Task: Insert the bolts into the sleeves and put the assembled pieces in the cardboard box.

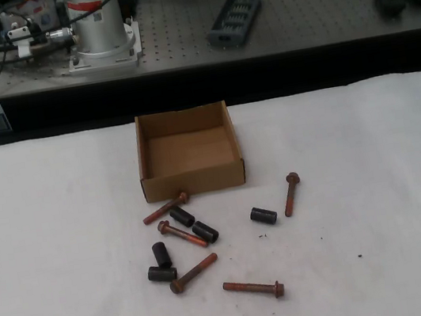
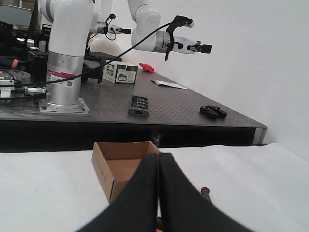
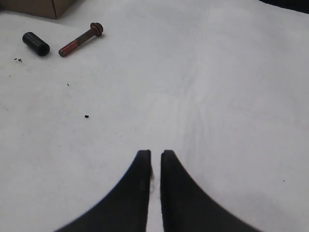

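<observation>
The cardboard box (image 1: 194, 178) is plain brown with thin straight walls. It is open at the top with its bare floor showing. It stands mid-table on the far side of the loose parts.

Five bolts lie flat on the sheet. They are rust-coloured metal, each with a flanged head.
- One (image 1: 165, 207) lies just near of the box's left corner.
- One (image 1: 181, 233) lies nearer than that.
- One (image 1: 194, 274) and one (image 1: 253, 287) lie nearest of all.
- One (image 1: 291, 193) lies apart to the right.

Five sleeves are scattered among them. They are short, matte black, hollow cylinders.
- Two (image 1: 182, 215) (image 1: 205, 232) lie along the second bolt's far side.
- Two (image 1: 162, 254) (image 1: 162, 274) sit close together at the left.
- One (image 1: 264, 215) lies beside the right-hand bolt.

Some pieces touch each other.

The left hand (image 2: 158, 159) has smooth black fingers pressed together on nothing, and it faces the box from the near side. The right hand (image 3: 155, 153) is likewise closed and empty, with only a sliver between its tips. It is over bare sheet to the right of the parts.

The table (image 1: 405, 175) is covered by a white sheet (image 3: 231, 87), softly creased and flecked with dark crumbs. Beyond it is a far table (image 2: 183, 104) of dark metal drilled with a grid of holes. That one carries a white robot arm (image 2: 65, 53) on a silver base and a black ribbed block (image 1: 234, 16). A pale wall stands behind.
</observation>
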`<state>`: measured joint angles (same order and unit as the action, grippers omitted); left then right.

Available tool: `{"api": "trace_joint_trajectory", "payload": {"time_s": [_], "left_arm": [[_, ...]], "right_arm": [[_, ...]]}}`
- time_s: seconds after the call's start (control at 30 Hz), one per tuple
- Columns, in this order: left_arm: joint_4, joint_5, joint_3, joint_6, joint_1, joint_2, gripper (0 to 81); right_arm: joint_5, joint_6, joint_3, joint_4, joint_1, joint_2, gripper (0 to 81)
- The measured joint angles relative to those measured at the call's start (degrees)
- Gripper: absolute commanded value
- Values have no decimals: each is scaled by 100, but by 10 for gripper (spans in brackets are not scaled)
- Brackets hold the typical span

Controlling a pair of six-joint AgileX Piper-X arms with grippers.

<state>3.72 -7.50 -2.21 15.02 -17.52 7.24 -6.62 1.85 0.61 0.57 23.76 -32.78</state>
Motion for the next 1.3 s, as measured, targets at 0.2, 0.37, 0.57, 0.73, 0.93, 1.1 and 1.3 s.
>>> {"api": "trace_joint_trajectory", "payload": {"time_s": [0.2, 0.37, 0.57, 0.73, 0.93, 1.1, 1.3], "left_arm": [[30, 160, 0, -874, 0, 0, 6], [27, 216, 0, -1218, 0, 0, 6], [125, -297, 0, 105, 0, 0, 6], [162, -1183, 0, 2714, 0, 0, 6], [162, -1300, 0, 4543, 0, 0, 6], [162, -1151, 0, 5002, 0, 0, 6], [872, -2677, 0, 5552, 0, 0, 6]], "right_arm": [[-283, 873, 0, 0, 0, 0, 70], [-389, 1233, 0, 0, 0, 0, 70], [1328, -2393, 14, 783, 0, 0, 70], [2412, -4989, 14, 2483, 0, 0, 70], [2266, -6002, 14, 3722, 0, 0, 70], [2565, -6276, 14, 3952, 0, 0, 70], [3355, -6595, 14, 4031, 0, 0, 70]]}}
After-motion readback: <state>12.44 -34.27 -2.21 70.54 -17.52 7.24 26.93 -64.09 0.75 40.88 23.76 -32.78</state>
